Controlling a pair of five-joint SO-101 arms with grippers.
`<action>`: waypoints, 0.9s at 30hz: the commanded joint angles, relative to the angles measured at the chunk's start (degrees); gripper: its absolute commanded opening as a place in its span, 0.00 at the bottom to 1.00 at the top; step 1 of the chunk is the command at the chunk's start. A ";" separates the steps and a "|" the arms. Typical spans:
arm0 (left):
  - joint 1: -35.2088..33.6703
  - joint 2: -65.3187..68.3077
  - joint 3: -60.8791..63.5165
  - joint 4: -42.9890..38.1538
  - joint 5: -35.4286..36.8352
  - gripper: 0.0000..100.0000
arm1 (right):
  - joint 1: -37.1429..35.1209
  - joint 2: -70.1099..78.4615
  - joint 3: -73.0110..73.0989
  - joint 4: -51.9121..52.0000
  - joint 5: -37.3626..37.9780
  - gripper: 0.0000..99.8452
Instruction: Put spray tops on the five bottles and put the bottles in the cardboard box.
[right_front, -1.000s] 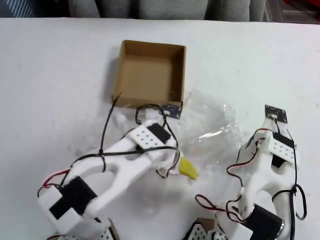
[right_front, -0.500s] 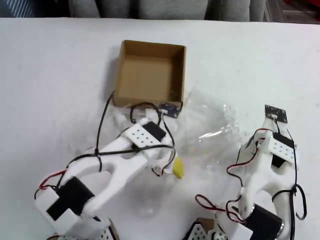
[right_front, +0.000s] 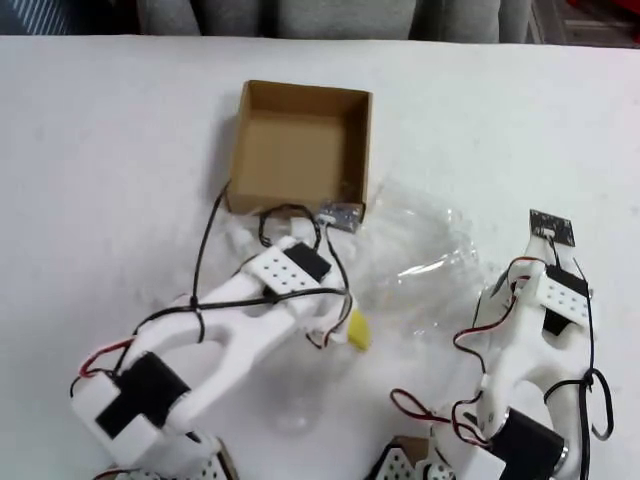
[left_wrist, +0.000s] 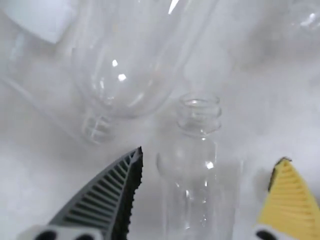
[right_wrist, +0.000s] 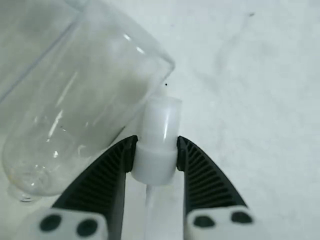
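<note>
Left claw (left_wrist: 210, 155): my jaws stand wide open, one on either side of an uncapped clear bottle (left_wrist: 197, 185).
Right claw (right_wrist: 156, 142): I pinch a white spray top (right_wrist: 159, 125) tight, just beside a second bottle (right_wrist: 75, 100) lying on the bench (right_wrist: 250, 75).
Cardboard box (right_front: 300, 150): on the bench, just beyond my left arm.

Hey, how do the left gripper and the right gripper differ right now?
The left gripper is open, its fingers either side of an uncapped clear bottle; the right gripper is shut on a white spray top. The left gripper has one yellow finger; the right gripper's are both black. Both have ribbed fingers.
</note>
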 joint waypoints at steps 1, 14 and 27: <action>-0.57 3.47 -4.66 0.26 1.93 0.38 | 0.04 -0.13 -0.44 -0.84 0.62 0.02; -0.22 5.85 -6.95 -0.18 1.05 0.06 | 0.04 -0.13 -0.44 -0.84 0.62 0.02; 0.57 -1.27 -6.42 -0.35 -3.87 0.02 | 0.04 -0.13 -0.62 -0.92 0.62 0.02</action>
